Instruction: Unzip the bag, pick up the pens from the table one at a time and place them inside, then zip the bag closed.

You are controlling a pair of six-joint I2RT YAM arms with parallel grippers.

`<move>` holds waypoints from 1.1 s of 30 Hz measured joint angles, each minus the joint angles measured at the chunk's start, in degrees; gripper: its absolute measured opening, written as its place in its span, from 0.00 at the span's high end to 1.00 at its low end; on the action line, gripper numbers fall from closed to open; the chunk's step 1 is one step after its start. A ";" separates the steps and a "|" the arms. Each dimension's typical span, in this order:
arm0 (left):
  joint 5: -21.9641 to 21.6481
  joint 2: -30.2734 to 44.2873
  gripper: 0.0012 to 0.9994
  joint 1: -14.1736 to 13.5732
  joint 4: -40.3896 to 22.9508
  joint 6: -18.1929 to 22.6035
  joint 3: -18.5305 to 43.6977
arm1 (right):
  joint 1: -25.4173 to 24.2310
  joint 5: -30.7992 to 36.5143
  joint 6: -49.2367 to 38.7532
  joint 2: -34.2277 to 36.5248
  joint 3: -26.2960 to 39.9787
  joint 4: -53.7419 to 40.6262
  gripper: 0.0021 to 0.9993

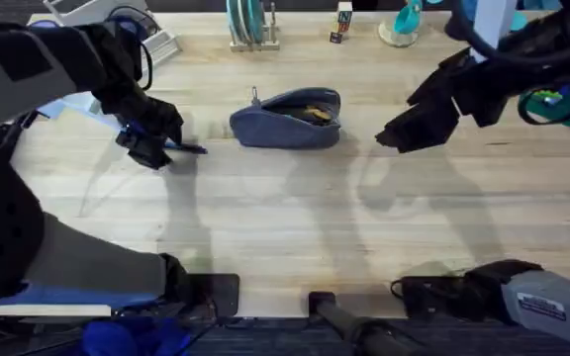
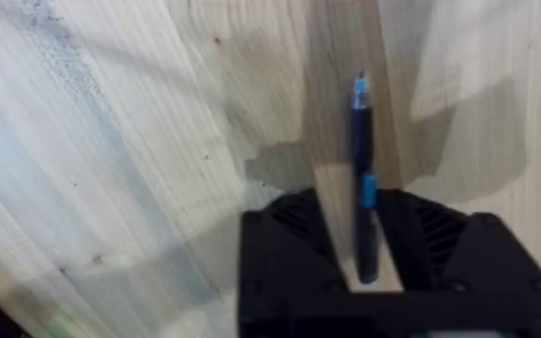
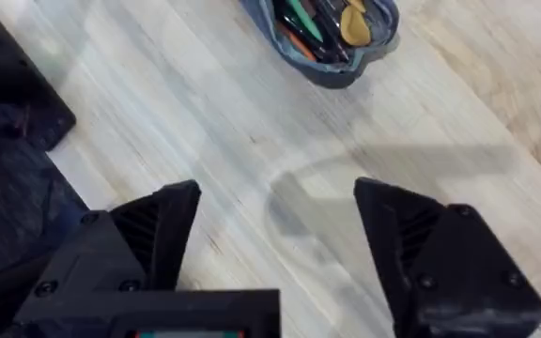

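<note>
- Left gripper (image 1: 156, 148) sits on the table (image 1: 295, 227), well to the left of the bag (image 1: 287, 120), closing on a pen (image 1: 188, 147).
- Left wrist view: the pen (image 2: 362, 178) runs between the two black fingers (image 2: 289, 253), dark barrel with blue tip and blue band, sticking well out past the fingertips.
- Pen's long axis in the overhead view: roughly level, free end pointing toward the bag. Cannot tell whether it is lifted clear of the wood or just grazing it.
- Right gripper (image 1: 396, 138) hangs on the bag's other side, near its right end, jaws spread wide and empty; in its wrist view, bare table shows between the fingers (image 3: 411, 235).
- Bag lies lengthwise left to right, zipper open along the top, pull tab at the upper left end.
- Right wrist view: bag (image 3: 322, 38) mouth gapes, with several coloured pens and something yellow-orange already inside.
- No other loose pens spotted on the table near the bag.
- Step in hand, my read: closing the left gripper on this pen to pick it up.
- Key relation: bag opening lies to the pen's right, and pen axis already roughly matches the bag's long axis, so a sideways carry plus a tip-down drop should do.
- Left arm is about to grip the pen; right gripper is the nearer to the bag and looks placed to steady it or take the zipper later.
- Risk: pen tip catching the bag's left end or the zipper edge.
</note>
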 joint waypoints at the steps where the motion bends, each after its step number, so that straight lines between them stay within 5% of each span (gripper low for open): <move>1: 0.11 0.00 0.68 0.00 0.17 0.07 0.00 | 0.00 0.00 0.00 0.22 0.00 0.00 0.00; 7: 0.33 -0.05 0.95 0.00 1.14 0.24 0.00 | 0.00 0.00 0.00 0.48 0.00 -0.04 0.00; 25: 0.35 -0.07 0.96 0.07 1.01 0.32 0.09 | 0.00 0.00 0.00 0.48 0.00 -0.07 0.00; 33: 0.61 -0.17 0.96 0.07 0.00 4.00 0.48 | 0.00 -0.02 0.00 0.48 0.00 -0.13 0.00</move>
